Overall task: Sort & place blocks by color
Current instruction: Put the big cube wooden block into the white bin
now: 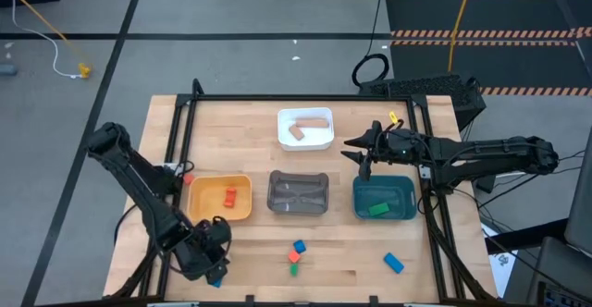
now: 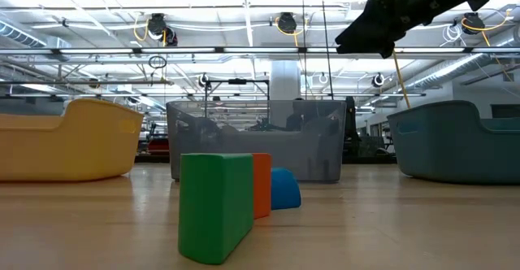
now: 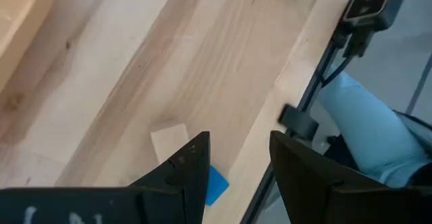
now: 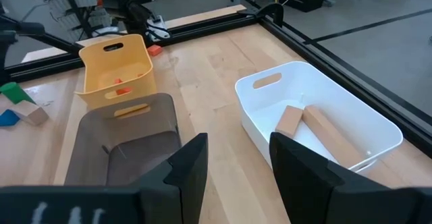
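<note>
Blue and mostly hidden, a small plastic-looking block (image 3: 217, 185) lies just beside one finger of the left claw (image 3: 239, 140), touching a plain tan wooden block (image 3: 169, 142) a little farther out on that same side. Both sit close to the edge of the wooden surface (image 3: 135, 69). The claw is released, with bare wood showing in its gap. It looks set to pick the blue block, so it should shift sideways until the block sits centred in the gap, then descend without nudging the tan neighbour. The blue block's long axis cannot be told, and the tan face looks nearly square, skewed to the fingers. The right claw (image 1: 361, 159), released too, waits well apart.
</note>
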